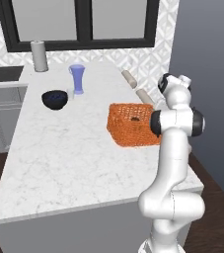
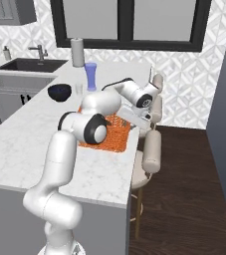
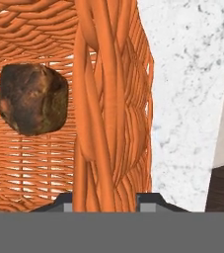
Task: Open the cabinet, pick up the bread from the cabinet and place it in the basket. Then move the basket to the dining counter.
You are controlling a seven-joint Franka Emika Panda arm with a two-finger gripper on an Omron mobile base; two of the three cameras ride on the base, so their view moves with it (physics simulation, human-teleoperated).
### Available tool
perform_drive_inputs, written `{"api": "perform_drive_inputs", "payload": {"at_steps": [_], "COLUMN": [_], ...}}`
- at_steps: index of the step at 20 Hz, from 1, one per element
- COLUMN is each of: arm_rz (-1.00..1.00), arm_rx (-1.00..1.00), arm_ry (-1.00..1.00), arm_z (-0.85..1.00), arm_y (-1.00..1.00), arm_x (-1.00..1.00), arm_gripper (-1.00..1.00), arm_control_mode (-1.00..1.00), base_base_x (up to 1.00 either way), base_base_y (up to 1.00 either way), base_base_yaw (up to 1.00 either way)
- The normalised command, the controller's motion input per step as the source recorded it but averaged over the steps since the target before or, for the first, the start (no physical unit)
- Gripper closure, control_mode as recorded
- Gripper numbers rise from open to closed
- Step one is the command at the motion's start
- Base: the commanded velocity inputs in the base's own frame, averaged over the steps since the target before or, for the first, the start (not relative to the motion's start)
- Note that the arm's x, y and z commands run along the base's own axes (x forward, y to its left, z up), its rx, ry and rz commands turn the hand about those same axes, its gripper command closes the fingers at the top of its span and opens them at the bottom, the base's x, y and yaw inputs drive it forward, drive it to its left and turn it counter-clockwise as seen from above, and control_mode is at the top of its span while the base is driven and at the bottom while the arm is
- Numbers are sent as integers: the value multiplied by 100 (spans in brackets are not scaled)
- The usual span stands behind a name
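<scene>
Bread sits inside the basket, on its woven floor, dark-brown lump visible through the mesh in left base view too. Basket stands on the tabletop, i.e. the wide white marble island, near its right edge, w/ arm rising just in front of it.

Tool is at the basket's right wall: in hand view the thick orange rim runs straight up between the two dark finger tips, one tip each side of the wicker, so tool looks closed on the basket rim. Right base view shows the wrist bent down over the basket's far-right side; fingers themselves hidden there by the hand.

Other stuff on the tabletop, well apart from basket: dark blue bowl to the left, blue vase beyond it w/ a small clear glass just beside, paper towel roll at the far end under the window. Stools stand along the tabletop's right side. Sink w/ faucet on the grey-cabinet worktop at left.
</scene>
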Motion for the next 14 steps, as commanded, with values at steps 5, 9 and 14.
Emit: {"api": "perform_drive_inputs", "payload": {"at_steps": [5,9,14], "arm_rz": [0,0,-5], "arm_rx": [0,0,0], "arm_ry": [-2,-1,0], "arm_z": [9,44,57], "arm_y": [13,19,3], "arm_x": [-4,-21,-67], "arm_gripper": [-100,-100,-100], "arm_control_mode": [-100,-100,-100], "base_base_x": [0,0,0], "base_base_y": [0,0,0], "base_base_yaw": [0,0,0]}}
